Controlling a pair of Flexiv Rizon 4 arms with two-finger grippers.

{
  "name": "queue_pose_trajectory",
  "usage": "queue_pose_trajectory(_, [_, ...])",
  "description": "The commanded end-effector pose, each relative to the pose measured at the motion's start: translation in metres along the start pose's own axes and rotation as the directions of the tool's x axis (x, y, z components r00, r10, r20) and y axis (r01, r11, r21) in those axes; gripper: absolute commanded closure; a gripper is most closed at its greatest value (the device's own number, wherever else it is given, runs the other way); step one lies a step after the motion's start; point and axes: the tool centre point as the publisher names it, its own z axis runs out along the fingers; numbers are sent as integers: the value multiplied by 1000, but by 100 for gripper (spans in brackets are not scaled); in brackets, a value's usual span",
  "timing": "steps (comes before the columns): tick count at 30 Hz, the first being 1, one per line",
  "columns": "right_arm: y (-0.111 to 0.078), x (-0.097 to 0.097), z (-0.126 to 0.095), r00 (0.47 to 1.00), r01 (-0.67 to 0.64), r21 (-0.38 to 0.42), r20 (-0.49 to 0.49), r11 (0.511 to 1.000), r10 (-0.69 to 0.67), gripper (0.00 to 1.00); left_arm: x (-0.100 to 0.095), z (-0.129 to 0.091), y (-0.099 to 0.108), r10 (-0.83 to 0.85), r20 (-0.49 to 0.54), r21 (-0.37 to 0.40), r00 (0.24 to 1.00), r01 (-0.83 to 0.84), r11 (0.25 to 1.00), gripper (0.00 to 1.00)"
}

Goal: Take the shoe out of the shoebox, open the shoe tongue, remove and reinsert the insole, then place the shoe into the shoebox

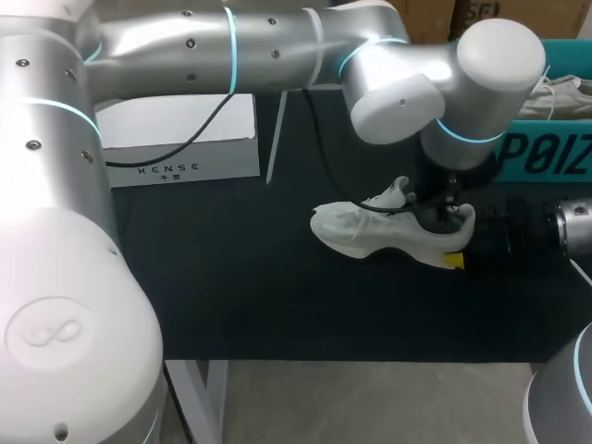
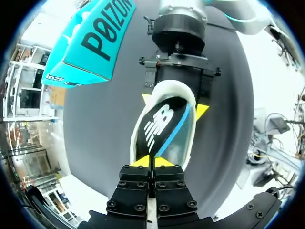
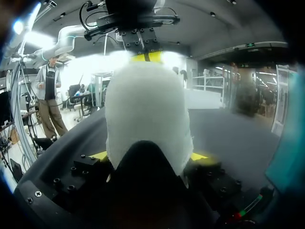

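A white shoe (image 1: 370, 233) stands upright on the black table, heel toward my right arm. My right gripper (image 1: 455, 259) clamps the heel: in the right wrist view the white heel (image 3: 143, 109) fills the space between its yellow tips (image 3: 150, 156). My left gripper (image 1: 446, 215) comes down from above into the shoe's opening. In the left wrist view its tips (image 2: 152, 162) are shut on the near end of the black insole (image 2: 162, 126), which has a white logo and blue edge. The right gripper (image 2: 174, 105) shows beyond, a finger on either side of the shoe.
The teal shoebox (image 1: 546, 153) stands at the back right, close behind the shoe, and also shows beside it as a teal box (image 2: 90, 43). A white box (image 1: 180, 139) sits at the back left. The table's front edge (image 1: 351, 356) runs below the shoe.
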Motion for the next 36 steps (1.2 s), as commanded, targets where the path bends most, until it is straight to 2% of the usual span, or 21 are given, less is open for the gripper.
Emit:
queue_pose_trajectory(1, [-2,0,2,1000,-1,3,1,1000,1,100,2,-11,14,-19,5,48,1000,19,999,100])
queue_pose_trajectory(9, [-2,0,2,1000,-1,3,1,1000,1,100,8,-16,1,-2,19,84,1000,1,996,100])
queue_pose_trajectory(19, [-2,0,2,1000,-1,3,1,1000,1,100,24,-10,-40,82,73,105,994,-89,990,100])
queue_pose_trajectory(22, [-2,0,2,1000,-1,3,1,1000,1,100,27,-15,-51,92,86,146,992,-104,984,100])
queue_pose_trajectory(25, [-2,0,2,1000,-1,3,1,1000,1,100,30,-25,-60,91,109,200,990,-112,973,100])
queue_pose_trajectory(30, [-2,0,2,1000,-1,3,1,1000,1,100,30,-56,-73,58,152,318,987,-104,942,100])
queue_pose_trajectory(36, [-2,0,2,1000,-1,3,1,1000,1,100,28,-95,-88,32,197,410,980,-112,905,100])
